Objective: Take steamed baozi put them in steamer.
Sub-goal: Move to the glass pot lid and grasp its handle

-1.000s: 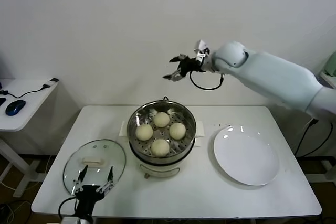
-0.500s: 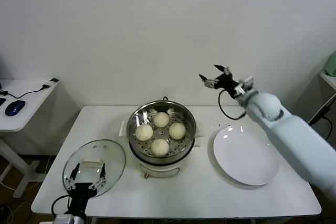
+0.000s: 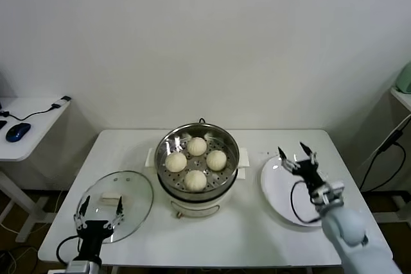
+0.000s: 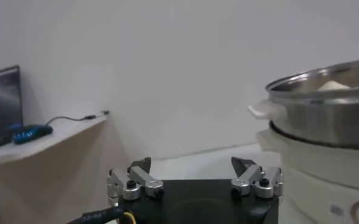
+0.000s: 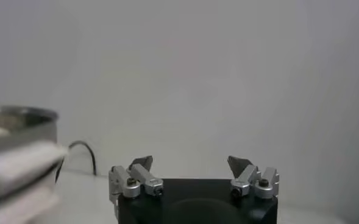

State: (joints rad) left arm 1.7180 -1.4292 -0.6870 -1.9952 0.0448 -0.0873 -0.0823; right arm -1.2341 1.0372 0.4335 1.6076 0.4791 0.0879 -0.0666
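Although all four steamed baozi already sit on the perforated tray inside the steamer at the middle of the tabletop, a few things could yet go wrong, judging from how the arms stand. Farthest left, the left hand is held well above the near edge of the glass lid, its fingers spread wide and holding nothing; a careless drop from there could hit the lid's rim. In the middle, the steamer is uncovered, so any bump to its white side handles could jostle the buns against one another, though they look well settled. On the right, the right hand hovers above the white plate, likewise wide open and empty; if it dropped lower it could strike or tip the plate, which lies close to the tabletop's near right side.
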